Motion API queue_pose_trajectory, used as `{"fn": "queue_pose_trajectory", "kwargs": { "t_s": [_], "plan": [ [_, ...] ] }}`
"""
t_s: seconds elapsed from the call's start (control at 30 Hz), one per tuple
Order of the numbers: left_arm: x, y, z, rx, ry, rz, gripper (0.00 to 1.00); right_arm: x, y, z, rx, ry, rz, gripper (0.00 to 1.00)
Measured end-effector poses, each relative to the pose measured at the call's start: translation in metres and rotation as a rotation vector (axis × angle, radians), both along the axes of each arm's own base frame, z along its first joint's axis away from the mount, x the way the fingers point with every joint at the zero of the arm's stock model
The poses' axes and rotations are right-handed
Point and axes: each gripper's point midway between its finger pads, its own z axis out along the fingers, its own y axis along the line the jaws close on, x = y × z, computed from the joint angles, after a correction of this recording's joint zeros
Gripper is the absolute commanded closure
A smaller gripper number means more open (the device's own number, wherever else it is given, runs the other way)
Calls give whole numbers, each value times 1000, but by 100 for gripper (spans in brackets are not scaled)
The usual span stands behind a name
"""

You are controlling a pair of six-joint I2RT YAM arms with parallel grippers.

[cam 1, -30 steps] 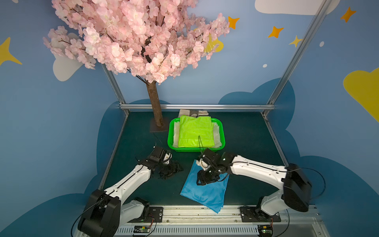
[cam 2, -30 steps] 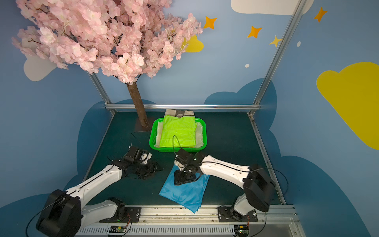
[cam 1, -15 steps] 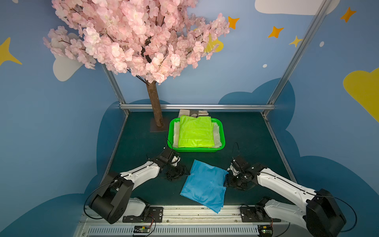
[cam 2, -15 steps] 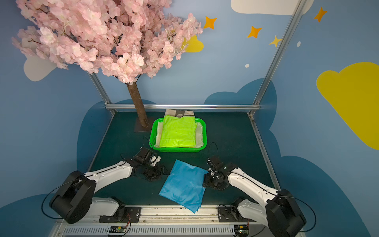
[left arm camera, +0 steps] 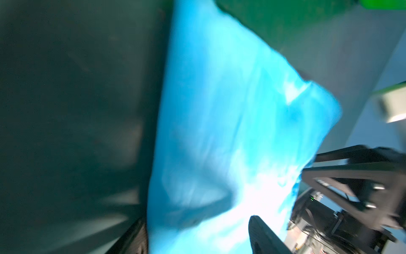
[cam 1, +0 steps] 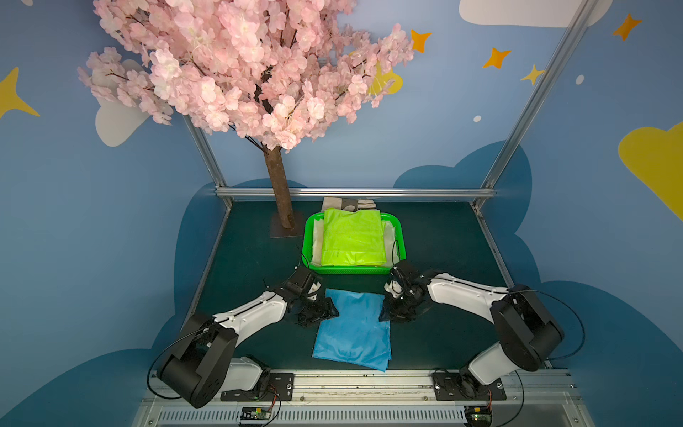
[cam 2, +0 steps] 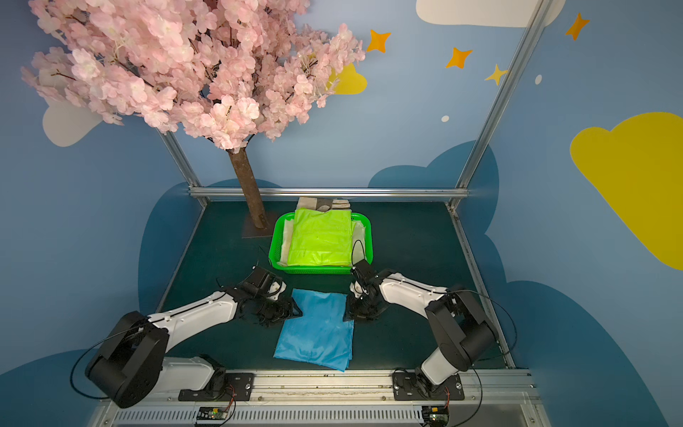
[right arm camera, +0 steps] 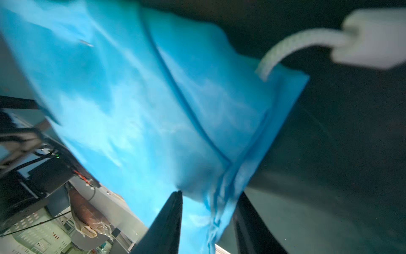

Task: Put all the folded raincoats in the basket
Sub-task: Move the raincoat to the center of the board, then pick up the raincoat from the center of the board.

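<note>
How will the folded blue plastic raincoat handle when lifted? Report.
Probably floppy: the folded blue plastic raincoat lies flat in thin, creased layers. Likely light, and slippery given its sheen. Folds could slide open if lifted unevenly.

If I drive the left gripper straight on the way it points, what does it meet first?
The folded blue raincoat: its edge lies between the left gripper's open fingers. Past the raincoat, probably the right gripper at the opposite edge, though depth is unclear.

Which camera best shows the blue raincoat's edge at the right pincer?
Right wrist view: close up, the blue raincoat runs edge-first between the fingers of the right pincer. In both top views its body hides that spot. The left wrist view shows mostly cloth.
</note>
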Motion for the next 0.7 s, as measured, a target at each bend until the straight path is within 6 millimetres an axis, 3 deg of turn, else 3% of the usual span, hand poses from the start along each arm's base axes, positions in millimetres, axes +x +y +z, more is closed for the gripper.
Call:
{"fn": "queue_pose_trajectory", "kwargs": {
  "t_s": [0.17, 0.4, 0.6, 0.7],
  "plan": [
    [3, 16, 0, 56, -11, 51, 26, 23, 16, 14, 46, -89, 65, 45],
    [-1, 23, 2, 58, -26, 68, 26, 6, -1, -1, 37, -63, 64, 42],
    [-6, 26, -5, 69, -2, 70, 28, -4, 2, -11, 82, -19, 40, 46],
    [-6, 26, -6, 67, -6, 72, 30, -5, 10, -13, 103, -12, 41, 56]
  ]
}}
